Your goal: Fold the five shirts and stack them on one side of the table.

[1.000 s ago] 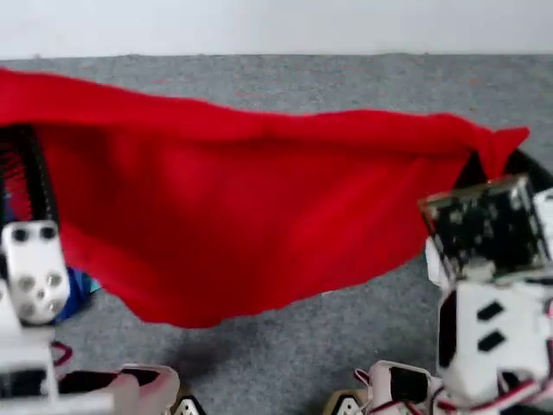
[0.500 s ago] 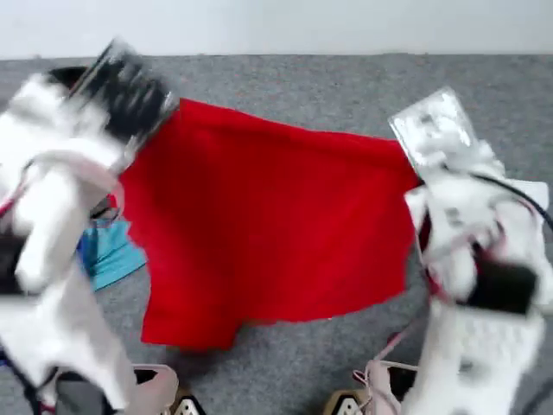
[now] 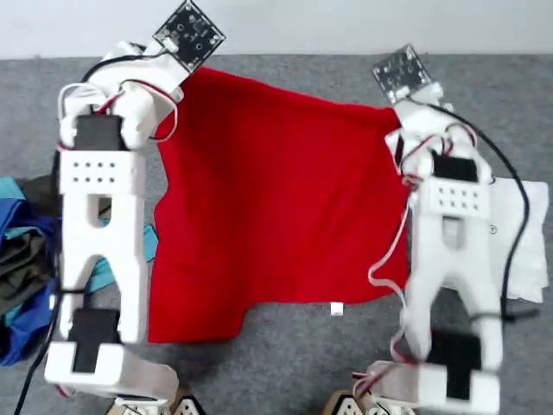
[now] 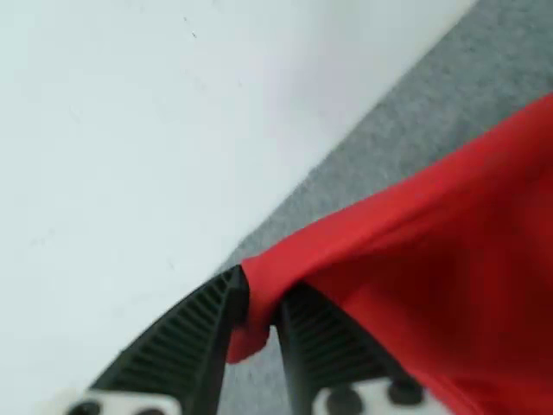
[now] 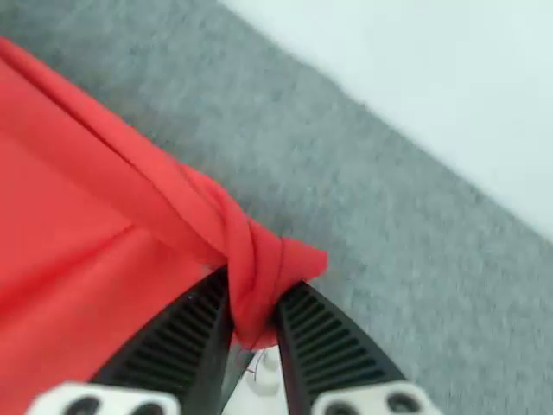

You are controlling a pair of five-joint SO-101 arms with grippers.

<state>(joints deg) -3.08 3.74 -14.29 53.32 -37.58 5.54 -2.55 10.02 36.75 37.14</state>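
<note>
Red shirt [image 3: 276, 199] held up by its far corners over the middle of the table [image 3: 302, 372], running from close to the far edge towards the near edge; lower hem uneven, longer towards the left edge, with a small white tag [image 3: 335, 309] lying at it.

Left gripper [image 4: 259, 294] at the far left corner of the red shirt, near the table's far edge; fingers narrow, pinched on a folded lip of red fabric, with a nub of cloth poking through between them; pale wall [image 4: 130, 130] behind.

Right gripper [image 5: 253, 298] at the far right corner of the red shirt; fingers narrow, clamped on a twisted, bunched knot of red fabric well above the grey surface.

Pile of clothes [image 3: 22, 259], blue and dark, heaped at the left edge of the table, apart from the red shirt.

White cloth [image 3: 527, 233] lying at the right edge, partly under the right arm.
</note>
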